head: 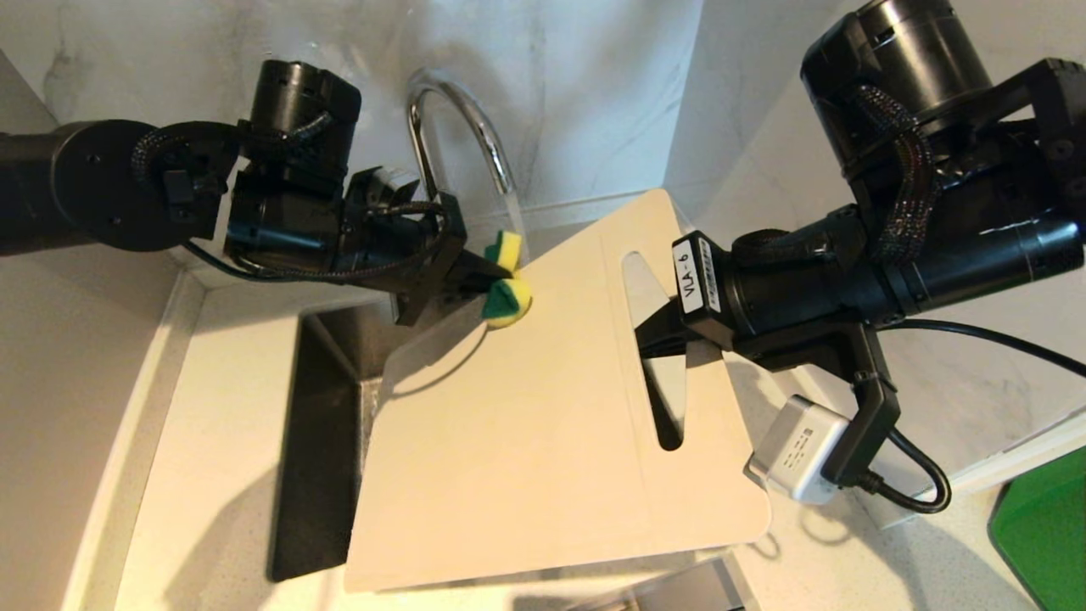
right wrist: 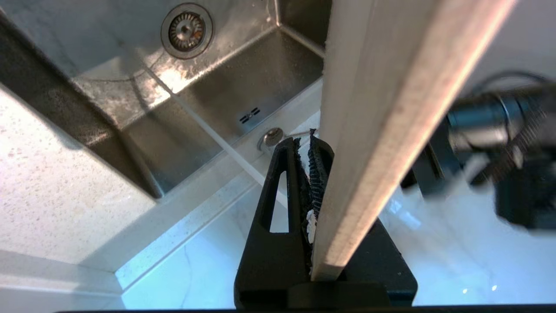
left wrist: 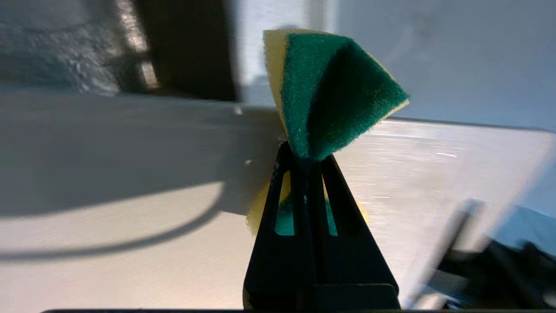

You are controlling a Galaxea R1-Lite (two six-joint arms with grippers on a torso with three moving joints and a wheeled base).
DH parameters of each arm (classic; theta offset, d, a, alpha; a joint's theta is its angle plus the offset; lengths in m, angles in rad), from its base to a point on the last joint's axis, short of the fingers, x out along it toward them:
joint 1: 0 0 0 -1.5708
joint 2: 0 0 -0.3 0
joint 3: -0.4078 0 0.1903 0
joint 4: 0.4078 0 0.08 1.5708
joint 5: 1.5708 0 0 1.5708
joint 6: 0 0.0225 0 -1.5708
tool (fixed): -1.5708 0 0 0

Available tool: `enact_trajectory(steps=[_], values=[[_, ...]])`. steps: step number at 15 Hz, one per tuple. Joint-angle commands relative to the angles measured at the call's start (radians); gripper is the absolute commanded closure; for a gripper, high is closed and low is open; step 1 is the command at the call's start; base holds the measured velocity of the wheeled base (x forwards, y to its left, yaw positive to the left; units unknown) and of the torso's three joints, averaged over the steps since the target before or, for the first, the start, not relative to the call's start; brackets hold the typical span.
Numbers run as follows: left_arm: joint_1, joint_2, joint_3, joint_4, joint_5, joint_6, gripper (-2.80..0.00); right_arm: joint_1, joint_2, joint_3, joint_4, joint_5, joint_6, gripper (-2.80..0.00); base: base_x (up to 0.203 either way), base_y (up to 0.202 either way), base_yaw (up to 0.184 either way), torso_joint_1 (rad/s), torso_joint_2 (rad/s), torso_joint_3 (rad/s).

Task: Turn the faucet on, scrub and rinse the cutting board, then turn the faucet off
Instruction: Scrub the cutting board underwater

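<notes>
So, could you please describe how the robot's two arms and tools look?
Both arms are matte black with bulky cylindrical joints and braided black cables. The right arm bears a white "VLA-6" label and a white-grey camera box. Each tool has black tapered fingers with slot cut-outs.

Cream-white cutting board point(head: 526, 441), green-and-yellow sponge point(head: 507, 293), chrome faucet point(head: 458, 119)

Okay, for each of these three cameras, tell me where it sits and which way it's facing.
Head view: high on the robot, looking down at the cutting board over the sink; both arms show.
Left wrist view: behind the left claw, facing its sponge and the board.
Right wrist view: behind the right claw, facing the sink along the board's edge.
Shared: the board appears in all three.
</notes>
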Motion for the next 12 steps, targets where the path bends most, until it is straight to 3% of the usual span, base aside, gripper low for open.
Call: enact_trajectory(steps=[1, 9, 12], values=[[0.030, -0.009, 0.055, 0.005, -0.002, 0.006, 0.00, 0.001, -0.005, 0.000, -0.001, 0.005, -0.011, 0.00, 0.000, 0.000, 0.000, 0.000, 0.00, 0.000], [0.174, -0.122, 0.330, -0.015, -0.026, 0.104, 0.00, 0.001, -0.013, 0.001, -0.001, 0.003, -0.011, 0.00, 0.000, 0.000, 0.000, 0.000, 0.00, 0.000], [0.248, -0.137, 0.454, -0.074, -0.054, 0.138, 0.00, 0.001, -0.019, 0.001, -0.001, 0.003, -0.010, 0.00, 0.000, 0.000, 0.000, 0.000, 0.00, 0.000]])
